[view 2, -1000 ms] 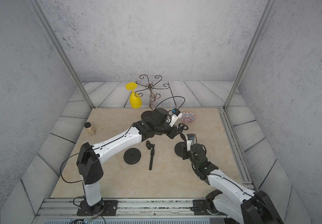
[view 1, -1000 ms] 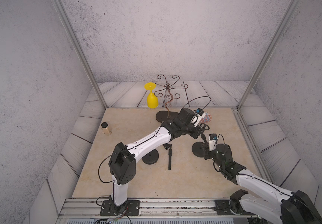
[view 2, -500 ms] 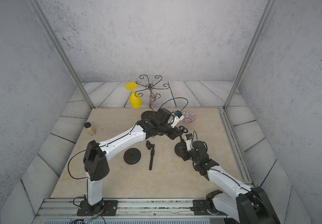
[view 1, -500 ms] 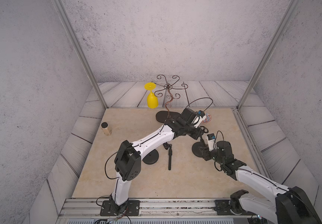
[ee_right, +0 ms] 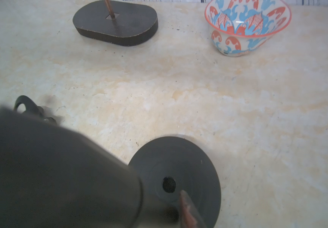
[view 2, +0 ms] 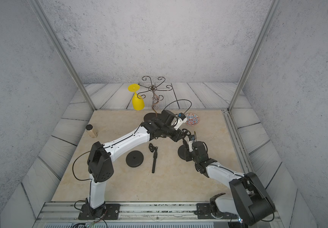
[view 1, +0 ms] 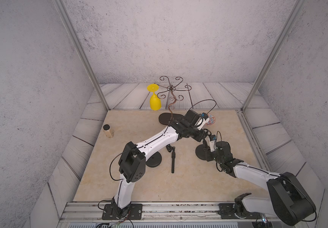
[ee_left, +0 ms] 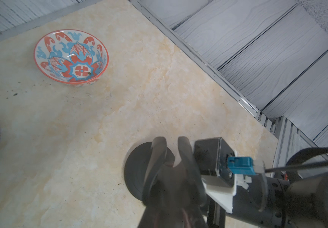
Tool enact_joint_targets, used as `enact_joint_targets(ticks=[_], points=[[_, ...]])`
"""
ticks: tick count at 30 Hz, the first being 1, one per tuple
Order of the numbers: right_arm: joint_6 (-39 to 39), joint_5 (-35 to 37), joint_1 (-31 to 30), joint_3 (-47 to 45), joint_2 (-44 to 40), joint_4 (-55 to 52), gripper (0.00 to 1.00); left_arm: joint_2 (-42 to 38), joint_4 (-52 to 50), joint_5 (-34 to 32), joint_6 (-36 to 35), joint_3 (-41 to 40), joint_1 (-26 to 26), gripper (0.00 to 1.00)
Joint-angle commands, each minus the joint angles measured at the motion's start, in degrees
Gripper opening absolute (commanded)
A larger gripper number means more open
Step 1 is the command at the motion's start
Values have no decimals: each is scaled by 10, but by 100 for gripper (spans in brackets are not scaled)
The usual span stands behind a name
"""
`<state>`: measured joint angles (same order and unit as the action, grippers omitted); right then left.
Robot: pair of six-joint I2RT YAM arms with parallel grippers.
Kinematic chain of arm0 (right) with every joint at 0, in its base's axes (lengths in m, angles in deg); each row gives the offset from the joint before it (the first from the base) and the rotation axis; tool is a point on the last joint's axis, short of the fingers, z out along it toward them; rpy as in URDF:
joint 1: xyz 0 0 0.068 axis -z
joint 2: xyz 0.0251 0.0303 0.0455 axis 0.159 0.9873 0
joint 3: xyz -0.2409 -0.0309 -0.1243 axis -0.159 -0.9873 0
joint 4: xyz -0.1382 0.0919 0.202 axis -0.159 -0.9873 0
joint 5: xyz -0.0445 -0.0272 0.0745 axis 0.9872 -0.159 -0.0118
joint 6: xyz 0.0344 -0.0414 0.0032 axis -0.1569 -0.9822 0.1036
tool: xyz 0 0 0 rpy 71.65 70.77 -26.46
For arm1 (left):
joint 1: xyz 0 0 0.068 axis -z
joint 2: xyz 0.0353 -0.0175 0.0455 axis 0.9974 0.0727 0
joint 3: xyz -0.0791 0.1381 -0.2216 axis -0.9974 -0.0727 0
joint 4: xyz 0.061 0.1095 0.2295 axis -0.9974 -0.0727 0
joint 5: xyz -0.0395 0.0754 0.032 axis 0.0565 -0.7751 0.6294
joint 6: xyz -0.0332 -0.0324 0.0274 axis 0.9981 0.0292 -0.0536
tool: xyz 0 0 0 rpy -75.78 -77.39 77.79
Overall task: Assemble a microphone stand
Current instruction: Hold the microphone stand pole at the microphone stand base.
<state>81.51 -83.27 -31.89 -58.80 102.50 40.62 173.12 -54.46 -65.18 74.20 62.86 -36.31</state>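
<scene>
The left gripper (view 1: 202, 137) is seen clamped on a clip-topped pole (view 1: 205, 142) over the round base (view 1: 199, 156) in both top views, the hole (ee_right: 169, 184) in that base is shown only by the right wrist view, and whether the right gripper (view 1: 207, 151) is spread cannot be told.

Round black base (view 2: 134, 159) flat on the table, centre-left. Black pole (view 2: 154, 159) with clip end lies flat just beside it. Second base (ee_right: 188, 158) flat further right, centre hole visible. Second pole (view 2: 185, 132) raised near it, clip end up.
</scene>
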Motion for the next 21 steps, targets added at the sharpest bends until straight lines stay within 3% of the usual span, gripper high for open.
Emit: enact_joint_targets(ticks=[1, 8, 15, 21], points=[[19, 30, 2, 11, 21, 47, 22, 19, -14, 28, -3, 15, 3, 9], [38, 65, 3, 8, 45, 76, 13, 24, -13, 37, -1, 15, 4, 9], [38, 100, 3, 14, 47, 72, 11, 23, -6, 41, 1, 13, 4, 9], [40, 87, 3, 23, 59, 83, 11, 23, -3, 43, 5, 12, 4, 9]])
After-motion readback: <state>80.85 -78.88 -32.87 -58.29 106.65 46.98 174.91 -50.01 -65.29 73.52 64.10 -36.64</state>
